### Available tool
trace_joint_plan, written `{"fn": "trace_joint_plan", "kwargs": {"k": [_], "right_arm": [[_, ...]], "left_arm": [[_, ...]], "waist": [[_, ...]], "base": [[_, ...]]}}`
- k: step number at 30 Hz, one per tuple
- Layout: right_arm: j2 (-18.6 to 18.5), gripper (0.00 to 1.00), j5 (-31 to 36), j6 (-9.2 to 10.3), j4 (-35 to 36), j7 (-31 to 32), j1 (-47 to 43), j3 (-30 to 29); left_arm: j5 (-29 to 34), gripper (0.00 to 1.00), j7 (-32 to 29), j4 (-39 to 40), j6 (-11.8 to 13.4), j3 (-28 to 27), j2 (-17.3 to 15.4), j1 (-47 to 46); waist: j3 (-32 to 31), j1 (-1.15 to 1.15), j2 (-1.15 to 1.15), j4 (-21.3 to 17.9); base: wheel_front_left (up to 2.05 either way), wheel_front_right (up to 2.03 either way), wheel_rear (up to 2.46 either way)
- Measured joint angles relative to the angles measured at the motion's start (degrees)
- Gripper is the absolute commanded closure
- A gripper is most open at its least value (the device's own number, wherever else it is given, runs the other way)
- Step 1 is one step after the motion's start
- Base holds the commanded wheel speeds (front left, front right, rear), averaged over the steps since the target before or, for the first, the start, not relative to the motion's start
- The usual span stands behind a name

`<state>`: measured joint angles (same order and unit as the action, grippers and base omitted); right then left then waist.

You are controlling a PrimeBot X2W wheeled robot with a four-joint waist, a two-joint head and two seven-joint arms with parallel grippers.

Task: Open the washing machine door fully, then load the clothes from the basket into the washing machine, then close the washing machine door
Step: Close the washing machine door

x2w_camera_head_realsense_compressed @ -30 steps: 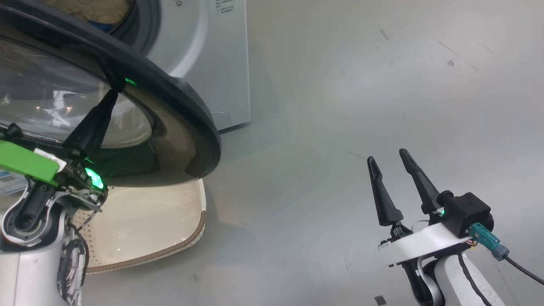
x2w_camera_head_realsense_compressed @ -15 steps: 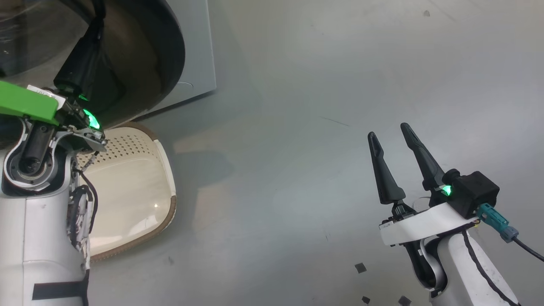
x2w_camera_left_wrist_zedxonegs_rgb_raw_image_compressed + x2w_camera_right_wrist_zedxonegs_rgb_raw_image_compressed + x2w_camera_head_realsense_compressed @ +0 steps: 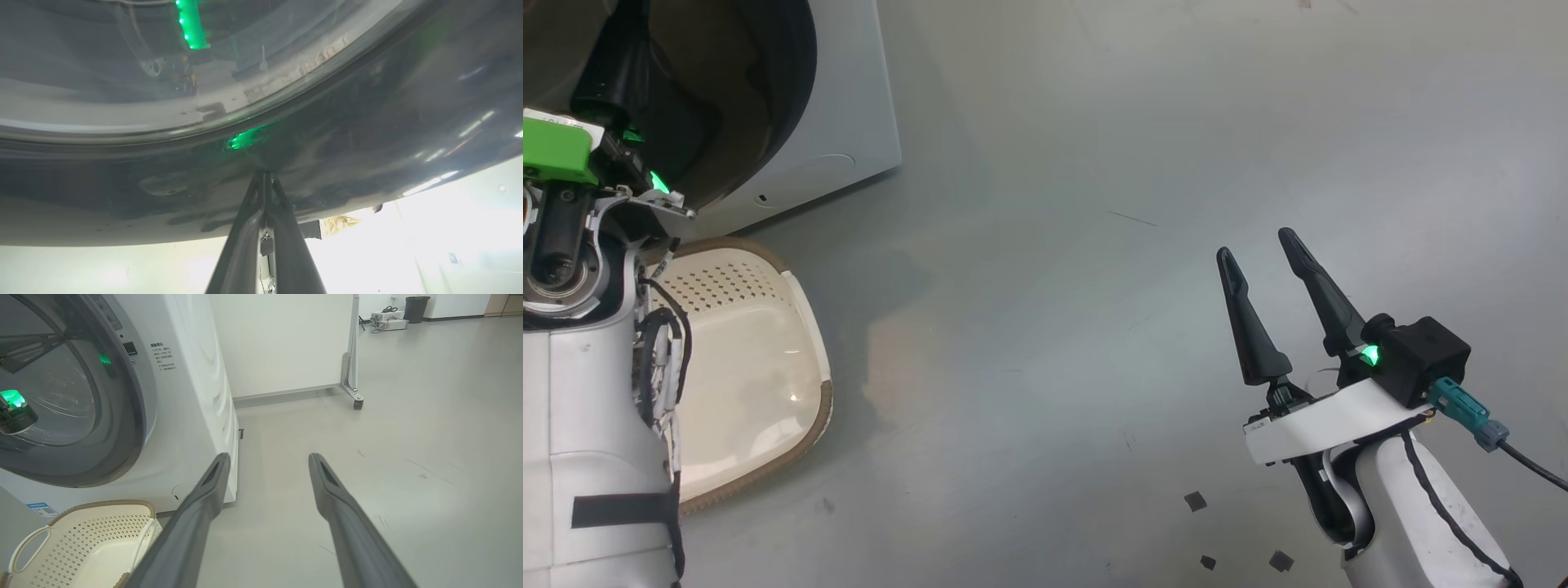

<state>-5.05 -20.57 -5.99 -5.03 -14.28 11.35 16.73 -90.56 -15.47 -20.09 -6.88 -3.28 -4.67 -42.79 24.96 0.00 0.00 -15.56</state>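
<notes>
The white washing machine (image 3: 192,396) stands at the left. Its black-rimmed glass door (image 3: 126,428) lies close against the machine's front. My left gripper (image 3: 264,174) is shut with nothing between the fingers, and its tips press on the door's dark rim (image 3: 367,122). From the right wrist it appears as a dark finger (image 3: 41,345) laid across the glass. The cream basket (image 3: 752,359) sits on the floor below the door and holds nothing. The clothes are out of view. My right gripper (image 3: 1255,244) hangs open over bare floor, well right of the machine.
A white partition panel on casters (image 3: 286,343) stands behind the machine. Grey floor (image 3: 1094,204) spreads wide to the right. A few small dark squares (image 3: 1195,501) lie on it near my right arm. A dark bin (image 3: 416,308) stands far back.
The door has swung from partly open to lie against the machine, my shut left gripper pressing on it. The head camera has shifted. The right gripper stays open in place.
</notes>
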Motion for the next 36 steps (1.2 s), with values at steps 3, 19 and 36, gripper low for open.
{"fn": "trace_joint_plan", "kwargs": {"k": [3, 19, 36], "right_arm": [[0.02, 0.0, 0.0, -0.01, -0.64, -0.1, 0.0, 0.02], [0.71, 0.0, 0.0, -0.43, -0.94, -0.15, -0.12, -2.3], [0.93, 0.0, 0.3, -0.41, -1.96, -0.15, -2.86, -5.84]], "left_arm": [[0.34, 1.0, 0.93, -0.9, 0.0, -0.19, 0.0, -0.72], [-1.29, 1.0, 1.34, 0.79, 0.0, -0.93, 0.45, 2.92], [-1.6, 0.0, 5.83, 11.27, 0.0, -3.69, 2.3, 22.78]], "waist": [[-0.15, 0.0, 0.0, -0.61], [-2.7, 0.0, 0.0, -0.59], [-9.07, 0.0, 0.0, 4.64]], "base": [[0.0, 0.0, 0.0], [0.0, 0.0, 0.0], [0.0, 0.0, 0.0]]}}
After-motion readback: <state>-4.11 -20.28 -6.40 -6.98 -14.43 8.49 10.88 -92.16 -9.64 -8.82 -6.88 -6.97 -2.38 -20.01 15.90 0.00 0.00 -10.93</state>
